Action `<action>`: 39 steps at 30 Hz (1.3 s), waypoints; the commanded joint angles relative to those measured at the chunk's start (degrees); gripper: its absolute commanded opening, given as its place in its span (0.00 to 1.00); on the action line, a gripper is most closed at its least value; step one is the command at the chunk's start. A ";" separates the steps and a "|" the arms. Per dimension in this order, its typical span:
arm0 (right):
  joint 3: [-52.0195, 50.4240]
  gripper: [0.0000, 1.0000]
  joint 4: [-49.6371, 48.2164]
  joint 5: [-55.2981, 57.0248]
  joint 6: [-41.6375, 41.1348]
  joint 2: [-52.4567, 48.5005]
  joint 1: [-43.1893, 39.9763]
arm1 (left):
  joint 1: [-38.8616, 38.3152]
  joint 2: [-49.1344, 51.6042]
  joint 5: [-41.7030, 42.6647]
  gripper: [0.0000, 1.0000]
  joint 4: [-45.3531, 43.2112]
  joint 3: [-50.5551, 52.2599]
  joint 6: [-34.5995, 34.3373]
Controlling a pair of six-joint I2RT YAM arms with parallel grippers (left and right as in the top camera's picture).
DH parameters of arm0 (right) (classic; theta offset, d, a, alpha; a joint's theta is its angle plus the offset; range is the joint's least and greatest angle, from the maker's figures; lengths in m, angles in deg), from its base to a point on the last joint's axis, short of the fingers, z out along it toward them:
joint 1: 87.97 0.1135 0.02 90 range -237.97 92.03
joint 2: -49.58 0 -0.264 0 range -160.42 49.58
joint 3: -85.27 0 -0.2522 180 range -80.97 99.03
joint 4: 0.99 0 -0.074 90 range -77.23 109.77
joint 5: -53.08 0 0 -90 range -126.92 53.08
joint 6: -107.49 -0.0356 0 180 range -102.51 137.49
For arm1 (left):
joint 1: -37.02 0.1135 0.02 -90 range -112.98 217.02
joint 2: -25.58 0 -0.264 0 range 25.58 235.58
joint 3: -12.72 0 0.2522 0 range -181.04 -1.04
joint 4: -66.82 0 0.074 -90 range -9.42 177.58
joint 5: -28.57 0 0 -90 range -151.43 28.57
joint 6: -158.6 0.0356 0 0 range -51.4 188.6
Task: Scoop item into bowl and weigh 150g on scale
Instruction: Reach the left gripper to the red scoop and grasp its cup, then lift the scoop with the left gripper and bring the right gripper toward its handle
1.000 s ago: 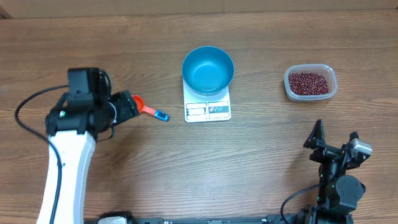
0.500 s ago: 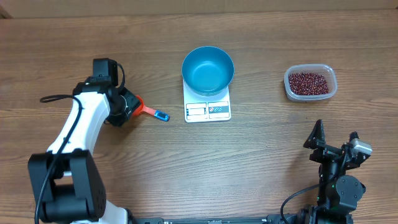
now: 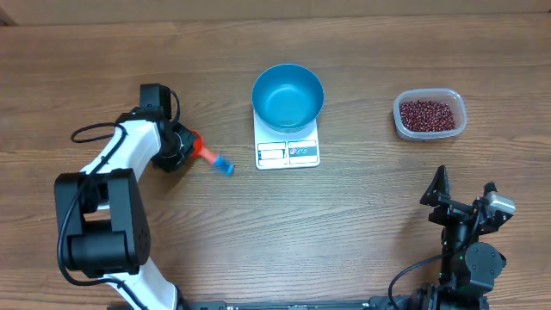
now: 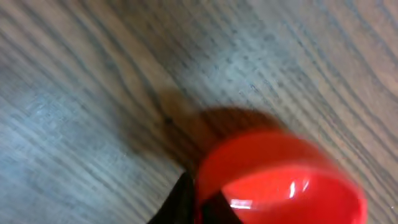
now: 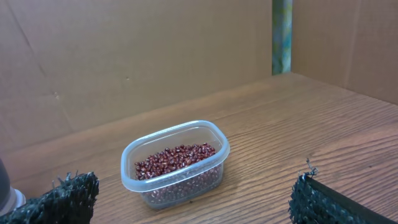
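Note:
A bright blue bowl [image 3: 287, 95] stands on the white scale [image 3: 288, 153] at the table's middle. Dark red-brown beans [image 3: 427, 114] fill a clear tub at the right; in the right wrist view the beans [image 5: 175, 158] lie ahead of the fingers. A red scoop [image 3: 197, 143] with a blue-tipped handle lies left of the scale. My left gripper [image 3: 182, 148] is shut on the scoop's cup; close up, the red scoop [image 4: 280, 183] has its rim pinched between the dark fingers of the left gripper [image 4: 200, 204]. My right gripper [image 3: 461, 195] stands open near the front right, holding nothing; the right gripper [image 5: 199, 211] faces the tub.
The clear plastic tub [image 3: 456, 129] sits at the far right, and the same tub [image 5: 134, 177] shows in the right wrist view. Cardboard walls rise behind the wooden table [image 3: 344, 224]. The left arm's cable loops over the table at the left.
My left gripper has closed from open onto the scoop's cup, and the left arm swung in behind it. The scoop's handle tipped slightly toward the front. The right arm has not moved.

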 commanded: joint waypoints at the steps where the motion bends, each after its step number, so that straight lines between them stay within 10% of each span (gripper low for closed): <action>1: -0.55 1.00 -0.37 0.50 0.07 0.02 0.04 | 0.22 0.48 -0.76 0.04 -2.23 -1.07 -1.03; 32: -0.57 1.00 -0.09 -2.71 -0.07 0.02 0.20 | 1.68 -30.73 20.06 0.04 11.74 -3.72 3.23; 39: -0.55 1.00 -1.75 -26.29 -36.96 -0.09 0.31 | 1.68 -30.73 20.11 0.04 17.22 -3.69 3.54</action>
